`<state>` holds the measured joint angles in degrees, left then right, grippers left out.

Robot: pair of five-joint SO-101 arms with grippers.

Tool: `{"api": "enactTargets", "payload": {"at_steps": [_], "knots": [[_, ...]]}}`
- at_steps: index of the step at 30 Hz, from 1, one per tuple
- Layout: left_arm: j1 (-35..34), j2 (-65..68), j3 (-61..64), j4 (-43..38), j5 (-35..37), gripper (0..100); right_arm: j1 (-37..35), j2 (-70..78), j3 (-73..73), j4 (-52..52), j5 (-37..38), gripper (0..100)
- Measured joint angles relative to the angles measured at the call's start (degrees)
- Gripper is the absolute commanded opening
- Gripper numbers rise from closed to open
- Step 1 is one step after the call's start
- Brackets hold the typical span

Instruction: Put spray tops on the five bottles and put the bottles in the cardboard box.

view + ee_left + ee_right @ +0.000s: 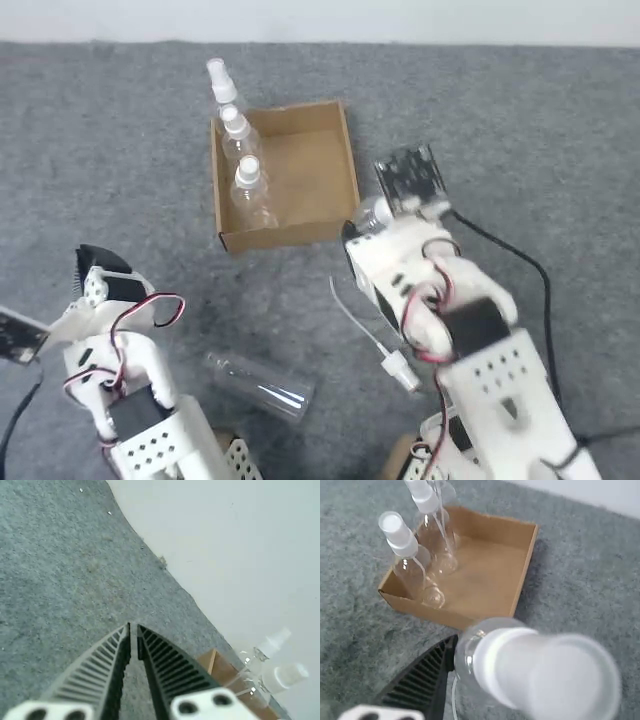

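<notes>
The right hand (378, 218) is clamped on a capped bottle (530, 675) just beside the cardboard box (310, 170). Three topped bottles (240, 135) stand inside it along one wall. The left hand (133, 628), fingers together on nothing, sits well apart from the box. An uncapped bottle (262, 385) and a loose spray top (400, 370) lie on the worktop (520, 130) near the box.

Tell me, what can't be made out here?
Held bottle: body hidden under the right arm, high view.
Far bottle: base hidden by the next bottle, high view; inside the box or behind it, cannot tell.
Box: cut off by the edge, left wrist view.
</notes>
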<state>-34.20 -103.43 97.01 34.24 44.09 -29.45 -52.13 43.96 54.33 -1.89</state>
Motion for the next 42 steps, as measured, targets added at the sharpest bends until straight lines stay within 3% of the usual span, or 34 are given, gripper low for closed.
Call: {"api": "enactTargets", "payload": {"at_steps": [42], "knots": [[0.0, 0.0, 0.0, 0.0, 0.0, 1, 0.1, 54.8, -47.3, 0.0, 0.0, 17.3]]}}
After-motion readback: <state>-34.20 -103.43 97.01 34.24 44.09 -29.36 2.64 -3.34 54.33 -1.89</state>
